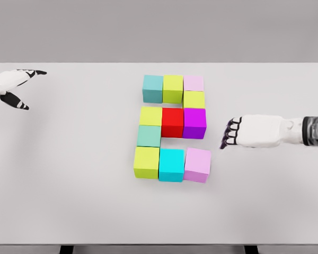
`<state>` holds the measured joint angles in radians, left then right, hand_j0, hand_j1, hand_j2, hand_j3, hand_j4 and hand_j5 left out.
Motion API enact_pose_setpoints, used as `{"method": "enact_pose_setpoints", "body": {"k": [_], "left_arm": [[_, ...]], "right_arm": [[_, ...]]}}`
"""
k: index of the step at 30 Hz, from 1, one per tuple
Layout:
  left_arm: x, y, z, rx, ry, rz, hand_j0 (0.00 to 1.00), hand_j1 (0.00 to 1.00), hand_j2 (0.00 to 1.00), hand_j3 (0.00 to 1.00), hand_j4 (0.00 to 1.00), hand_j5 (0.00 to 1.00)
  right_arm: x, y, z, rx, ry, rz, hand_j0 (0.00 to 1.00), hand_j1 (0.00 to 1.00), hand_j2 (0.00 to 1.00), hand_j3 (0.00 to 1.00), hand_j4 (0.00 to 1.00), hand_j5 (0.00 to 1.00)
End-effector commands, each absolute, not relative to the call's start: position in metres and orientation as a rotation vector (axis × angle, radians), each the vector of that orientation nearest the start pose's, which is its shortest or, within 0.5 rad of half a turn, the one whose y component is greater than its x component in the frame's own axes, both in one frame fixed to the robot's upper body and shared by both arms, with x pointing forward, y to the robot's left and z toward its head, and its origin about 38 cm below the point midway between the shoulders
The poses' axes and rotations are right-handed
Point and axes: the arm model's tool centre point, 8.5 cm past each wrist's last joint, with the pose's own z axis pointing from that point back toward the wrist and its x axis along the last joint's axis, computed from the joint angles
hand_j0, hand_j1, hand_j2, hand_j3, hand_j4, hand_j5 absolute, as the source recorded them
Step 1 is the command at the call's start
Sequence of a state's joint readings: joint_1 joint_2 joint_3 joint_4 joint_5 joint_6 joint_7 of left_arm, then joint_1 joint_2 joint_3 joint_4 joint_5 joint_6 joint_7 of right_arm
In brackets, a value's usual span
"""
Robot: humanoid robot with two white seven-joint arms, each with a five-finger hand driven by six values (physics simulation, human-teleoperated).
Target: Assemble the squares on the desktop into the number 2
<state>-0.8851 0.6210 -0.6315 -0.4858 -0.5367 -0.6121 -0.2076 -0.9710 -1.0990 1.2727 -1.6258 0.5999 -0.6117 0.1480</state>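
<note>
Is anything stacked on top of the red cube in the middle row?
No. The red cube shows a bare top face. What lies under it is hidden; it appears to sit on the table.

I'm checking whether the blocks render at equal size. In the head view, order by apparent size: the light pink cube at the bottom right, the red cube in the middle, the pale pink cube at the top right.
1. Light pink cube, largest.
2. Red cube.
3. Pale pink cube, smallest.
Nearness to the camera may explain the differences.

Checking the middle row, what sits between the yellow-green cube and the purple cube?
The red cube, flush between the yellow-green cube and purple cube, head view.
</note>
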Motion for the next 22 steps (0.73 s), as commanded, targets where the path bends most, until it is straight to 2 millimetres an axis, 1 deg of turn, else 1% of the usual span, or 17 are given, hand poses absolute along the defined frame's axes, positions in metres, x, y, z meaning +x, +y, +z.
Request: {"method": "enact_pose_setpoints", "body": {"k": [1,2,3,4,6,9,13,15,17,22], "left_arm": [[0.514,0.451,0.152,0.670,-1.166,-1.472,1.00,1.00,1.00,1.00,1.00,1.00],[0.514,0.451,0.152,0.670,-1.166,-1.472,1.00,1.00,1.00,1.00,1.00,1.00],[0.514,0.451,0.152,0.670,-1.168,-1.471,1.00,1.00,1.00,1.00,1.00,1.00],[0.514,0.450,0.152,0.671,-1.171,-1.469,1.00,1.00,1.00,1.00,1.00,1.00],[0.514,0.452,0.153,0.674,-1.171,-1.463,1.00,1.00,1.00,1.00,1.00,1.00],[0.511,0.458,0.149,0.671,-1.152,-1.451,1.00,1.00,1.00,1.00,1.00,1.00],[0.510,0.460,0.148,0.673,-1.148,-1.445,1.00,1.00,1.00,1.00,1.00,1.00],[0.509,0.466,0.151,0.682,-1.145,-1.437,1.00,1.00,1.00,1.00,1.00,1.00],[0.509,0.467,0.151,0.684,-1.144,-1.435,1.00,1.00,1.00,1.00,1.00,1.00],[0.509,0.466,0.151,0.684,-1.146,-1.434,1.00,1.00,1.00,1.00,1.00,1.00]], "right_arm": [[0.390,-0.348,0.246,0.739,1.616,-3.003,1.00,1.00,1.00,1.00,1.00,1.00],[0.388,-0.368,0.272,0.812,1.740,-2.993,1.00,1.00,1.00,1.00,1.00,1.00],[0.387,-0.375,0.281,0.809,1.855,-2.989,1.00,1.00,1.00,1.00,1.00,1.00],[0.391,-0.384,0.280,0.814,1.933,-3.001,1.00,1.00,1.00,1.00,1.00,1.00],[0.393,-0.388,0.273,0.796,1.993,-3.019,1.00,1.00,1.00,1.00,1.00,1.00],[0.391,-0.382,0.264,0.746,1.990,-3.032,1.00,1.00,1.00,1.00,1.00,1.00],[0.392,-0.371,0.253,0.686,1.994,-3.035,1.00,1.00,1.00,1.00,1.00,1.00],[0.392,-0.370,0.252,0.680,1.994,-3.036,1.00,1.00,1.00,1.00,1.00,1.00],[0.391,-0.368,0.245,0.654,1.995,-3.048,1.00,1.00,1.00,1.00,1.00,1.00],[0.391,-0.370,0.244,0.656,1.996,-3.052,1.00,1.00,1.00,1.00,1.00,1.00]]}}
